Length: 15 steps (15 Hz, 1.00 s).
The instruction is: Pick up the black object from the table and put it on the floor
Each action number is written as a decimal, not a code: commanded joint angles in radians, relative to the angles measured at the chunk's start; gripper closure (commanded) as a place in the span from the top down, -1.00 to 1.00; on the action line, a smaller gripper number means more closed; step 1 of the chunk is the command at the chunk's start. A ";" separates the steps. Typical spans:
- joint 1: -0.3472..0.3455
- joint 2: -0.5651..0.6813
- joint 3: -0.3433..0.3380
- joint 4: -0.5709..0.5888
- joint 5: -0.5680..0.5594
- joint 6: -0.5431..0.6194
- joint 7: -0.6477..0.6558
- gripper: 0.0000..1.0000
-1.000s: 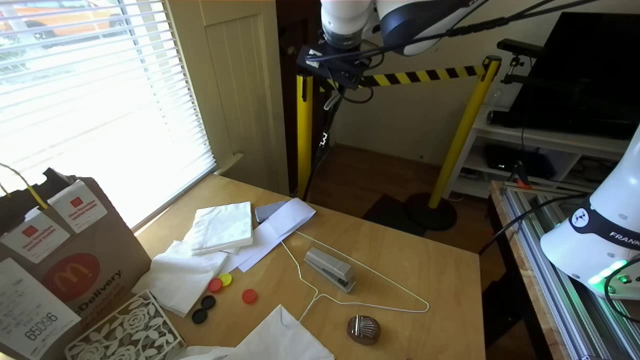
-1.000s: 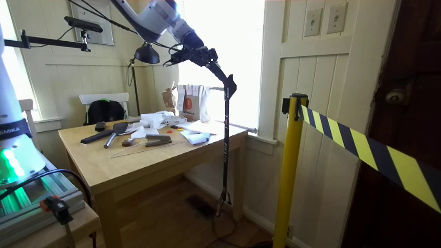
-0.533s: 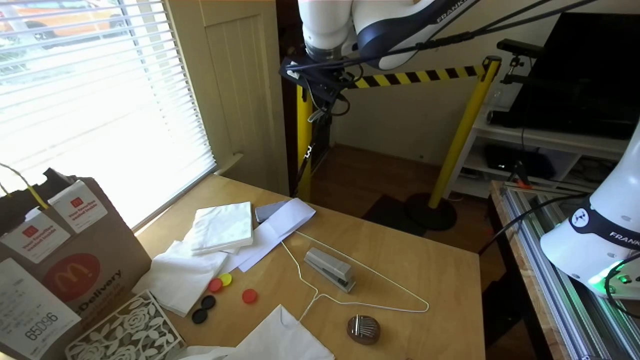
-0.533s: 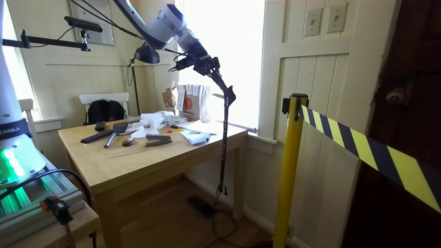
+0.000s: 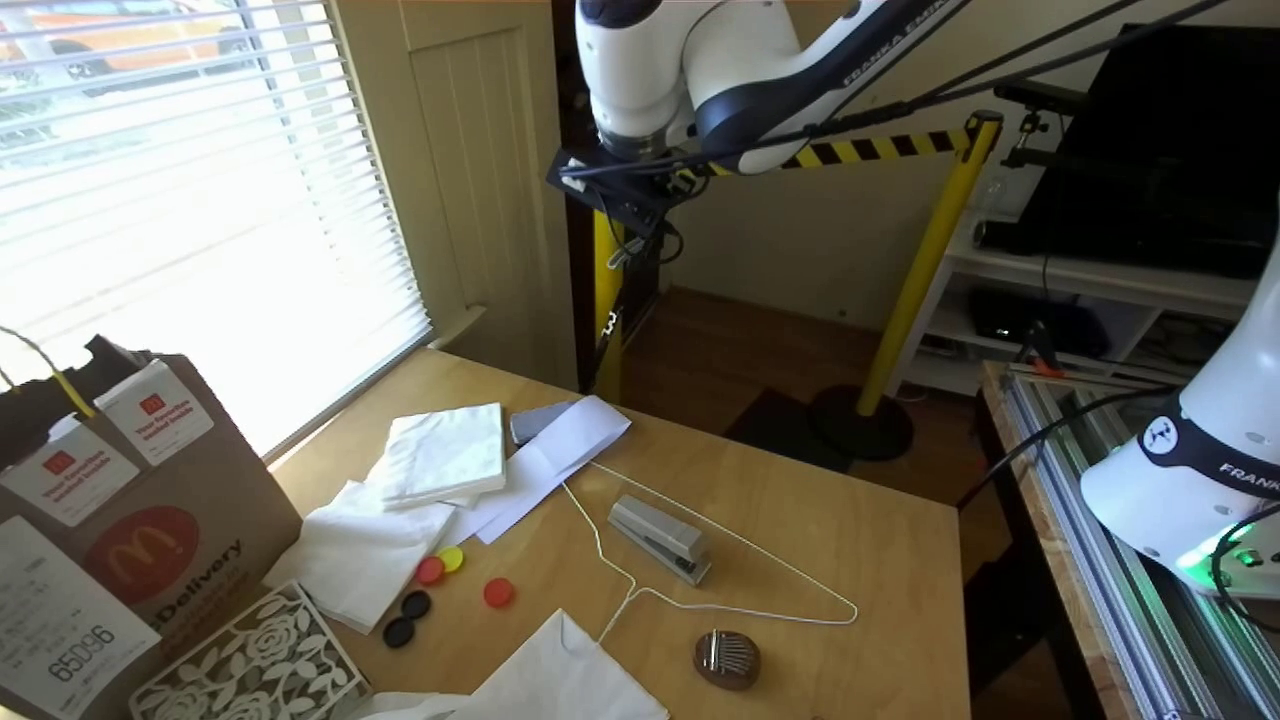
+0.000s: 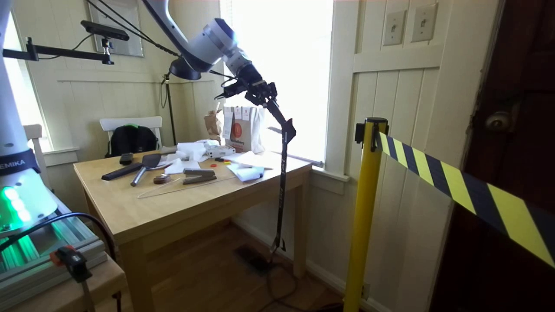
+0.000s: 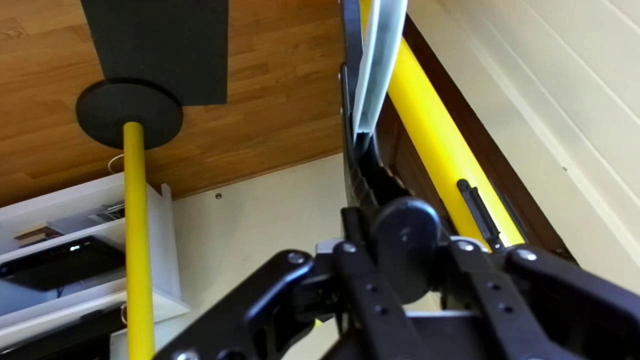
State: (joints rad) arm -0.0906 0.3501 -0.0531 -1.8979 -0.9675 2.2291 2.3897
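Note:
The black object (image 6: 283,182) is a long thin black rod with a bent handle and a small claw at its lower end. It hangs almost upright past the table's (image 6: 119,212) far edge, beside a table leg. Its lower end is close above the brown floor (image 6: 199,271); I cannot tell whether it touches. My gripper (image 6: 269,102) is shut on the handle, whose rounded end (image 7: 406,265) shows between the fingers in the wrist view. In an exterior view the rod's upper part (image 5: 606,340) shows and the table hides its lower part.
A yellow post (image 6: 362,208) with striped tape stands near the rod. A cable (image 6: 277,294) and a dark floor vent (image 6: 251,259) lie by its lower end. The tabletop bears a stapler (image 5: 660,538), a wire hanger (image 5: 750,606), papers (image 5: 445,455) and a paper bag (image 5: 180,500).
The arm has lowered with the rod still held. In an exterior view the gripper and rod have moved left and down. The rod's lower end has come lower over the past half second.

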 commanded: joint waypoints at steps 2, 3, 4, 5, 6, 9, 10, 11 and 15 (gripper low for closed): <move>0.071 0.258 -0.034 0.275 0.002 -0.001 0.037 -0.85; 0.081 0.298 -0.039 0.324 0.009 -0.010 0.024 -0.85; 0.091 0.340 -0.044 0.376 0.014 -0.018 0.010 -0.85; 0.096 0.382 -0.046 0.428 0.028 -0.021 -0.007 -0.85; 0.105 0.423 -0.051 0.480 0.033 -0.034 -0.020 -0.85; 0.117 0.534 -0.052 0.627 0.082 -0.078 -0.072 -0.85; 0.119 0.565 -0.049 0.672 0.112 -0.096 -0.086 -0.85; 0.123 0.475 -0.068 0.523 0.083 -0.035 -0.057 -0.41; 0.134 0.548 -0.072 0.617 0.115 -0.057 -0.078 -0.41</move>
State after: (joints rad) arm 0.0177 0.8953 -0.0878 -1.2813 -0.8848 2.1612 2.3233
